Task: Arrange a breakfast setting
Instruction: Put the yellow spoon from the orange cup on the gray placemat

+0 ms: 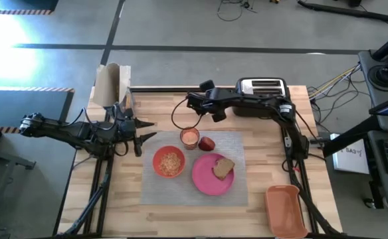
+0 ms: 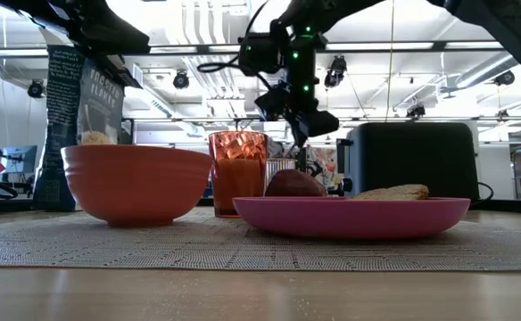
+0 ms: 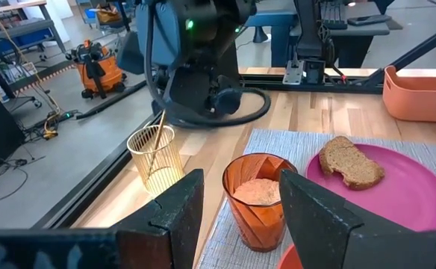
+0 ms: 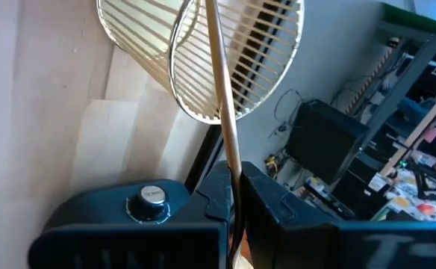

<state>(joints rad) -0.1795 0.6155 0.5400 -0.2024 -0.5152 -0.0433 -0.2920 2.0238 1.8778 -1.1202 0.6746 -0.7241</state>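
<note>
A grey placemat (image 1: 194,189) carries a pink plate (image 1: 207,180) with a toast slice (image 1: 223,168), an orange-red bowl (image 1: 169,162) of cereal, a glass of orange-pink drink (image 1: 190,137) and a red fruit (image 1: 207,143). A gold wire cup (image 4: 203,60) stands on the table beyond the mat's far edge, with a gold spoon (image 4: 222,112) in it. My right gripper (image 1: 193,106) is above the cup, shut on the spoon. My left gripper (image 1: 146,136) hovers open and empty left of the glass, pointing at it. My right gripper pinches the spoon's thin handle (image 4: 231,175) between its two fingers, near its upper end. The fingers come from above, pointing down. The handle runs down from the fingers into the wire cup, where its lower end is hidden among the wires.
A black-and-silver toaster (image 1: 262,86) stands at the table's far edge, right of the cup. A brown paper bag (image 1: 111,83) stands at the far left. An orange bin (image 1: 286,209) lies at the near right corner. A dark cable loops beside the cup (image 3: 248,112).
</note>
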